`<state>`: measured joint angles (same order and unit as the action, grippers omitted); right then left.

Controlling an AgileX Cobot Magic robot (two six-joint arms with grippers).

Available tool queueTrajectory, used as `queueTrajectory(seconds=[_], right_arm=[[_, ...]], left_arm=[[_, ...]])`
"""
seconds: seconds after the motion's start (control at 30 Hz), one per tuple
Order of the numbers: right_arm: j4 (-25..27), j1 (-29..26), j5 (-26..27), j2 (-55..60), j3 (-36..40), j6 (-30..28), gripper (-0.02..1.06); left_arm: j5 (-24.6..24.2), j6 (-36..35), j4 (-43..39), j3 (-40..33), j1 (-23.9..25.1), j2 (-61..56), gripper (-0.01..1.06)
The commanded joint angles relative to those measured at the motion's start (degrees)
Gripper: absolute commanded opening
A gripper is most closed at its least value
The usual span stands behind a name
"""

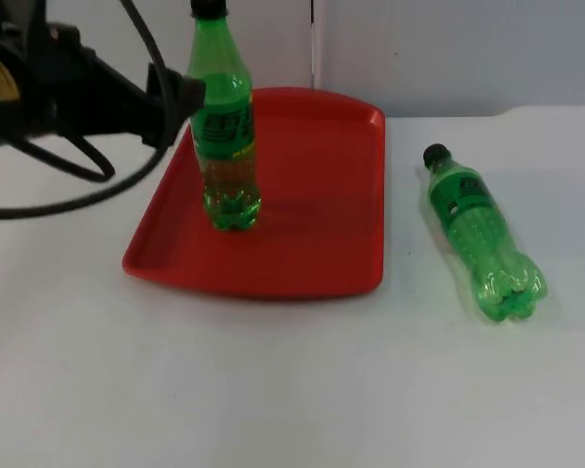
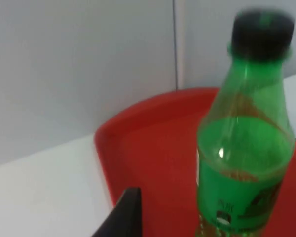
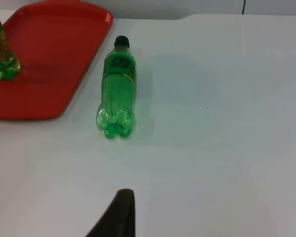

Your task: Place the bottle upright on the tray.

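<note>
Just beside the left gripper [image 1: 180,102], on its far side from the arm, a green bottle [image 1: 224,136] stands upright on the red tray [image 1: 322,195], its black cap on top and its base on the tray floor near the tray's left rim. Whether that gripper is clenched on the bottle, resting against it or already released cannot be told; from the left wrist the bottle [image 2: 244,148] rises close ahead of one black fingertip, with the tray's raised rim [image 2: 106,148] below. A second green bottle [image 1: 478,234] lies on its side on the white table [image 1: 273,390], well apart from the left gripper and off the tray's right edge; the right wrist view looks along the table at this lying bottle [image 3: 117,91], cap pointing away, with the tray [image 3: 54,59] beyond to one side. The main risk, as I judge it, is at the standing bottle: a sideways pull-away with a finger touching could tip it, since it is tall and narrow-based. The lying bottle could also roll if nudged.
</note>
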<state>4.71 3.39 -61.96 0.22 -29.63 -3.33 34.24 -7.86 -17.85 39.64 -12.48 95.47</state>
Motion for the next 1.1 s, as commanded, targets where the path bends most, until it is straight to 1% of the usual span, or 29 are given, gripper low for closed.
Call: queueTrajectory(seconds=[0.0, 0.1, 0.13, 0.33, 0.37, 0.43, 0.5, 0.53, 0.57, 0.6, 0.63, 0.77, 0.8, 0.9, 0.97, 1.07], right_arm=[[0.08, -0.42, 0.23, -0.22, 0.03, -0.16, 1.05], [0.08, -0.42, 0.23, -0.22, 0.03, -0.16, 1.05], [0.08, -0.42, 0.23, -0.22, 0.03, -0.16, 1.05], [0.08, -0.42, 0.23, -0.22, 0.03, -0.16, 1.05], [0.08, -0.42, 0.23, -0.22, 0.03, -0.16, 1.05], [0.08, -0.42, 0.23, -0.22, 0.03, -0.16, 1.05], [0.08, -0.42, 0.23, -0.22, 0.03, -0.16, 1.05], [0.08, -0.42, 0.23, -0.22, 0.03, -0.16, 1.05], [0.08, -0.42, 0.23, -0.22, 0.03, -0.16, 1.05], [0.08, -0.42, 0.23, -0.22, 0.03, -0.16, 1.05], [0.08, -0.42, 0.23, -0.22, 0.03, -0.16, 1.05], [0.08, -0.42, 0.23, -0.22, 0.03, -0.16, 1.05], [0.08, -0.42, 0.23, -0.22, 0.03, -0.16, 1.05], [0.08, -0.42, 0.23, -0.22, 0.03, -0.16, 1.05], [0.08, -0.42, 0.23, -0.22, 0.03, -0.16, 1.05], [0.08, -0.42, 0.23, -0.22, 0.03, -0.16, 1.05]], left_arm=[[-3.15, -0.51, 0.48, -0.32, -0.15, -2.7, 1.05], [-8.29, -2.13, 0.48, -0.32, -0.15, -7.59, 1.05], [-8.29, -2.13, 0.48, -0.32, -0.15, -7.59, 1.05], [-18.76, -10.03, 0.48, -0.32, -0.15, -16.87, 1.05], [-18.76, -10.03, 0.48, -0.32, -0.15, -16.87, 1.05], [-22.26, -10.93, 0.48, -0.32, -0.15, -19.57, 1.05], [-24.32, -11.85, 0.48, -0.32, -0.28, -21.67, 1.05], [-26.69, -13.22, 0.48, -0.32, -0.86, -23.57, 1.05], [-27.92, -13.4, 0.48, -0.32, -1.56, -24.94, 1.05], [-27.92, -13.4, 0.48, -0.32, -1.56, -24.94, 1.05], [-29.15, -13.4, 0.3, -0.32, -2.39, -26.18, 1.05], [-32.33, -13.4, 0.3, -0.32, -7.25, -29.88, 1.05], [-32.33, -13.4, 0.3, -0.32, -7.25, -29.88, 1.05], [-34.24, -13.4, 0.3, -0.32, -11.46, -31.45, 1.05], [-35.75, -13.4, 0.3, -0.32, -13.32, -32.01, 1.05], [-36.95, -13.4, 0.3, -0.32, -14.3, -32.27, 1.05]])
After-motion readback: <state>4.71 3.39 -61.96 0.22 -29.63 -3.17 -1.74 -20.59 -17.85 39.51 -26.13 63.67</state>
